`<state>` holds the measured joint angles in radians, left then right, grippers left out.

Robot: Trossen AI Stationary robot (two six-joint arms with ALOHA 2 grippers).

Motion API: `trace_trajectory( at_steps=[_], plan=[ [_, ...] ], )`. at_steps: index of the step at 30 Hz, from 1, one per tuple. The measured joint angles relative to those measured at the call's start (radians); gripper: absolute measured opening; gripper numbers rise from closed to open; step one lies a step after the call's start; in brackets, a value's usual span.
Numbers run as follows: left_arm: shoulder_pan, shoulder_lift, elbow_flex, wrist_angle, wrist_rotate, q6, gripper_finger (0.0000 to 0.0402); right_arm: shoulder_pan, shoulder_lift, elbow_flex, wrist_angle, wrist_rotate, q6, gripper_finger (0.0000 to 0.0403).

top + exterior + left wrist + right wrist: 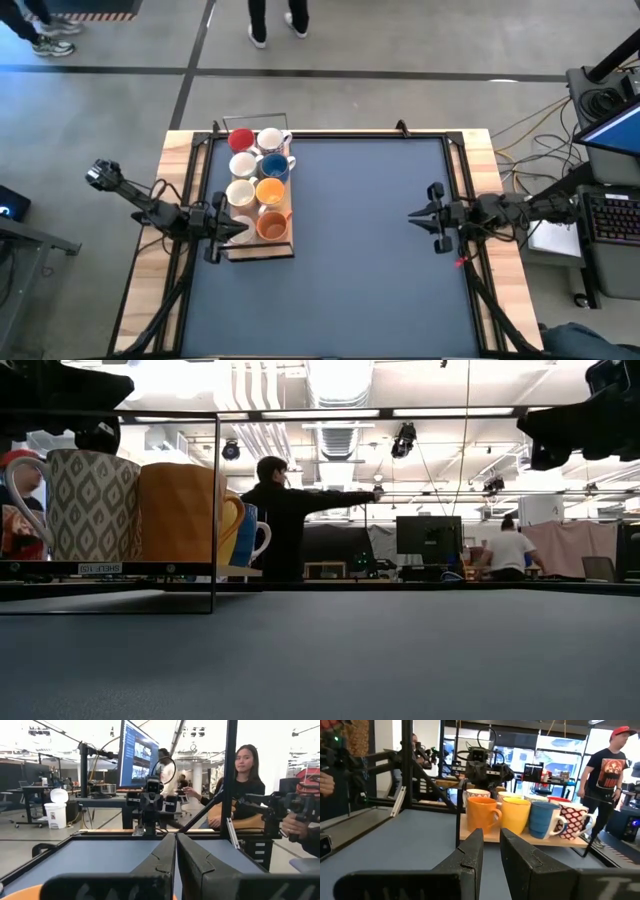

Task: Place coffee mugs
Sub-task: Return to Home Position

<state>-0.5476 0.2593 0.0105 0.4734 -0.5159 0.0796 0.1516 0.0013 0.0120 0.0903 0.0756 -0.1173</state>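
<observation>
Several coffee mugs stand upright in two rows on a wooden board (262, 250) inside a thin black wire frame at the table's left: a red mug (241, 139), white mugs (271, 140), a blue mug (274, 166) and orange mugs (272, 225). The right wrist view shows them from the side, among them an orange mug (481, 814), a blue mug (543, 819) and a patterned mug (572, 821). My left gripper (243, 228) is shut and hovers level over the board's near left corner (176, 837). My right gripper (412, 213) hangs level at the table's right, pointing at the mugs, its fingers slightly apart with nothing between them (491, 832).
The dark blue mat (370, 270) stretches bare between the board and my right gripper. In the low view the board (110, 568) sits raised a little above the mat. People stand and sit beyond the table's edges (243, 775). A keyboard (612, 215) and cables lie off the right side.
</observation>
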Motion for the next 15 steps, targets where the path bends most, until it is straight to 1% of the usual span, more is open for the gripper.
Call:
trace_trajectory(
  at_steps=[12,15],
  plan=[
    [0.0,0.003,0.0,-0.012,-0.001,0.043,0.0,0.0,0.002,0.0,-0.007,0.004,-0.007,0.0054],
    [0.0,0.003,-0.001,-0.012,-0.015,0.044,0.0,0.0,0.007,0.0,-0.007,0.005,0.003,0.0054]
  ],
)
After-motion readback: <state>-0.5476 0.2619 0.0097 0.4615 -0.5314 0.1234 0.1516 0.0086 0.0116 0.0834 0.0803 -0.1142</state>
